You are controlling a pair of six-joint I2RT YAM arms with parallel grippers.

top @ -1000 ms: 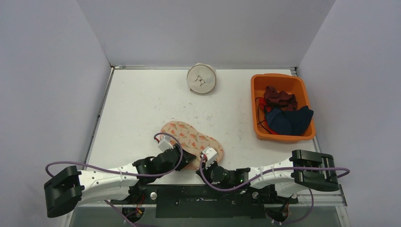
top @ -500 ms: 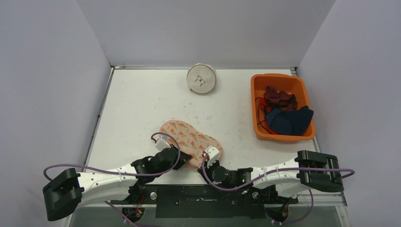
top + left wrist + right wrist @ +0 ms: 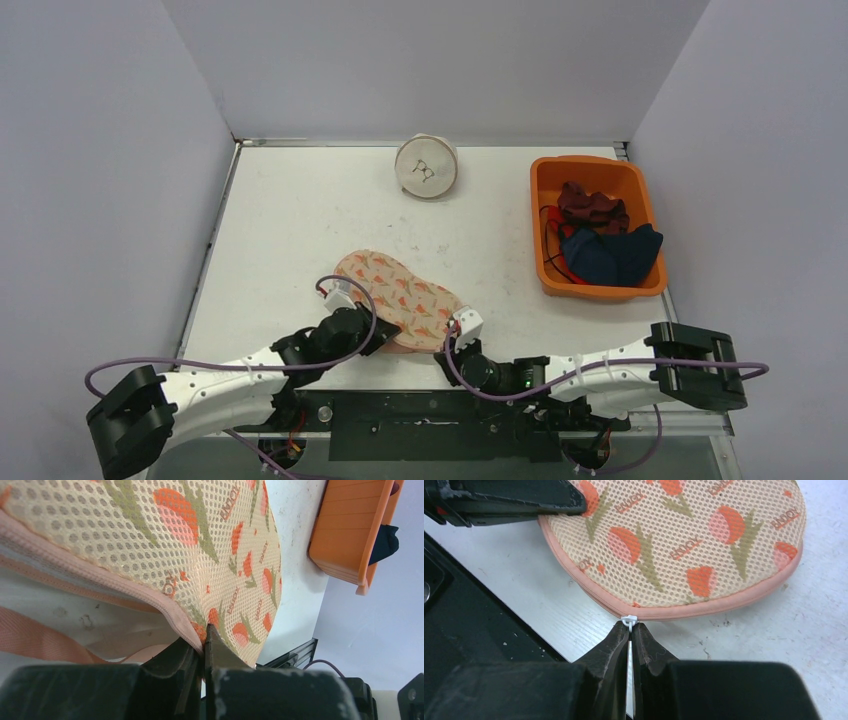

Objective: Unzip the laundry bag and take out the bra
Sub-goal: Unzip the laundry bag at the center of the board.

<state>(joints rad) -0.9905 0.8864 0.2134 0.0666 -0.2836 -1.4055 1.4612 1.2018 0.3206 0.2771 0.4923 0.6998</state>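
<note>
Lighting brightly and evenly from above, casting faint soft shadows across the matte white counter (image 3: 300, 230), blurring wrist-view foregrounds slightly.

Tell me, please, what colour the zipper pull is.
The zipper pull is white; right wrist view.

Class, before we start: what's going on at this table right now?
A two-armed robot is working on a flowered mesh laundry bag at the near edge of the table. The left gripper is shut on the bag's pink edge, holding it. The right gripper is pinching the white zipper pull. The bag does not look opened yet, and no bra is out.
</note>
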